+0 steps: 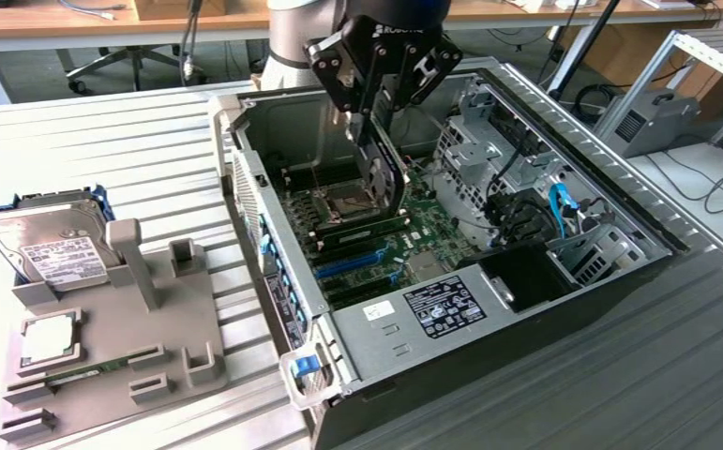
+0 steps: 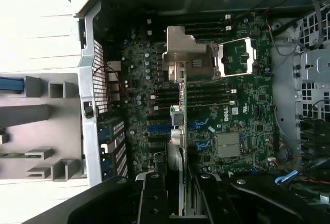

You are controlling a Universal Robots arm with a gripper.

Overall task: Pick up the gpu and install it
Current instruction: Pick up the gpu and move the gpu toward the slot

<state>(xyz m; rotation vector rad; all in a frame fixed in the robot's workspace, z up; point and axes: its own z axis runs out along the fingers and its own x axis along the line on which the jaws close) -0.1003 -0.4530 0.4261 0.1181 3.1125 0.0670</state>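
Gripper clamped on the gpu inside the case.
In the exterior view I see the black two-finger gripper [image 1: 371, 122] partly closed on the gpu [image 1: 387, 178], a thin green circuit card with a dark face, hanging edge-down in the open grey metal computer case [image 1: 242, 187] over its green motherboard [image 1: 434, 225]. In the wrist view the fingers [image 2: 153, 198] pinch the card edge-on, its silver end bracket [image 2: 183, 48] beside the processor socket [image 2: 236, 56].

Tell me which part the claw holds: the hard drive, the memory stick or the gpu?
The gpu, on edge in the claw over the motherboard; the drive and stick sit on the grey stand.
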